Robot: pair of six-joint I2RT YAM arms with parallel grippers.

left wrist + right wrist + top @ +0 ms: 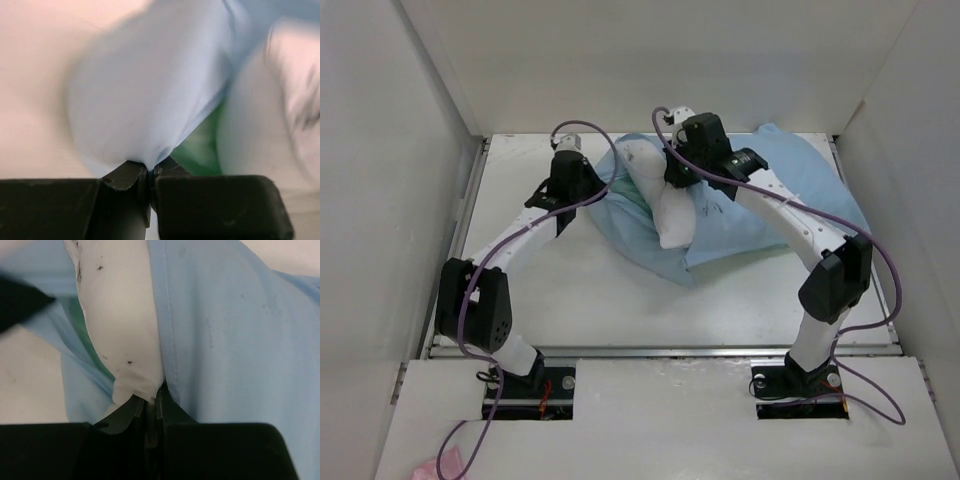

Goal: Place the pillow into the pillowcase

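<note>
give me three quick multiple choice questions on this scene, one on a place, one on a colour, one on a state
1. Where is the pillow?
A) sticking out of the pillowcase
B) by the arm bases
C) on the floor

2. What colour is the pillowcase?
A) red
B) light blue
C) yellow

3. The left tool is:
A) open
B) shut on the pillow
C) shut on the pillowcase

Answers:
1 A, white bulk pokes out of the blue cloth.
2 B, it is light blue in every view.
3 C, blue cloth is pinched in it.
</note>
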